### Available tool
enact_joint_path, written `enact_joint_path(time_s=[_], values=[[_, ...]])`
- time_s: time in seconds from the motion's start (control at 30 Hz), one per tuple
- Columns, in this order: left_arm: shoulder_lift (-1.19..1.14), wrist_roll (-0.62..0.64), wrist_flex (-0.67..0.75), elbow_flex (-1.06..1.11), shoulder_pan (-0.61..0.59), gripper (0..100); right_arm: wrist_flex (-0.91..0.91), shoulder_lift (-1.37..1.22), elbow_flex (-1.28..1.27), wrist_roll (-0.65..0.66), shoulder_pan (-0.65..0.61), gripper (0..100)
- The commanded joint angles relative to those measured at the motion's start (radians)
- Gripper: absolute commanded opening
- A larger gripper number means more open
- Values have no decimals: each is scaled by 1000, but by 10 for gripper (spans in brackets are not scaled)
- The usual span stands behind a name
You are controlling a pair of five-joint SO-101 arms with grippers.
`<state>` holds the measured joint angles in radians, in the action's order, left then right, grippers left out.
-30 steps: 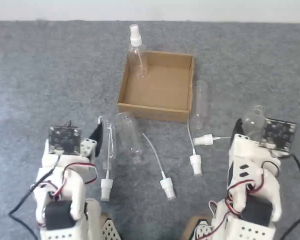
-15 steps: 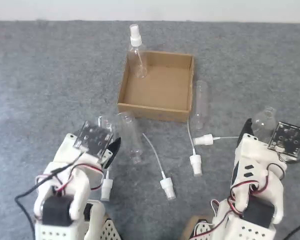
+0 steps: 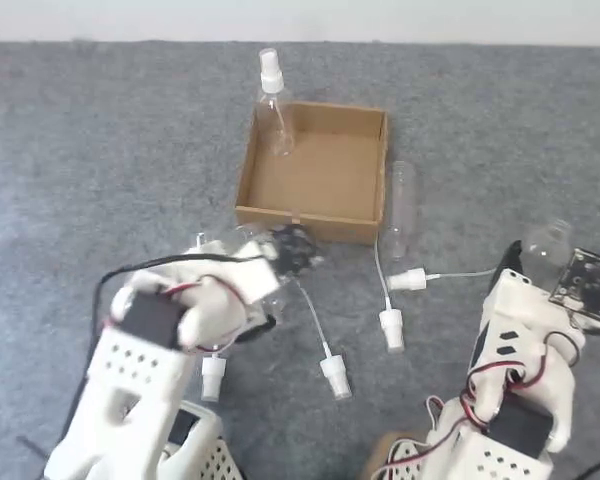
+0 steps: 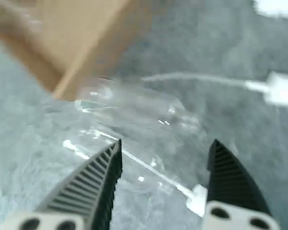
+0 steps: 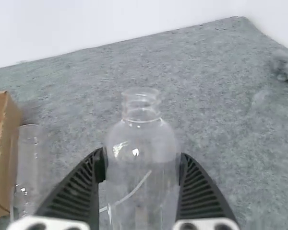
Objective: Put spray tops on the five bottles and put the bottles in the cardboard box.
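Right gripper (image 5: 140, 162) clasps a clear uncapped bottle (image 5: 140, 134); left gripper (image 4: 166, 148) gapes above a lying bottle (image 4: 134, 108) beside the cardboard box (image 3: 310, 222).

Our left arm (image 3: 170, 320) leans from lower left toward the frame's middle, our left tool (image 4: 166, 148) spread wide. At lower right, our right arm (image 3: 520, 330) holds our right tool (image 5: 141, 167) clamped on a bottle (image 5: 140, 139).

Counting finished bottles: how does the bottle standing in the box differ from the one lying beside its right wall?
The bottle in the box wears a white spray top; the bottle beside the box has none. The bottle in the box stands upright; the other lies on its side. One is inside the cardboard box, at a far corner; the other is outside on the carpet. Both are clear.
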<state>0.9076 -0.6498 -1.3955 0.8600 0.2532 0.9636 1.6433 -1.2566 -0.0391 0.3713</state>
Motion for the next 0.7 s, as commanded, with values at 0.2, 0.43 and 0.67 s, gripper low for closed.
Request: enact_joint_path(time_s=[0.2, 0.43, 0.67], values=[[-229, -204, -2, -59, 210, 272, -42, 18, 14, 37, 64, 22], [-347, -213, 86, -59, 327, 269, -44, 18, 14, 44, 65, 20], [-517, -215, 147, -71, 456, 268, -47, 18, 14, 44, 77, 20]])
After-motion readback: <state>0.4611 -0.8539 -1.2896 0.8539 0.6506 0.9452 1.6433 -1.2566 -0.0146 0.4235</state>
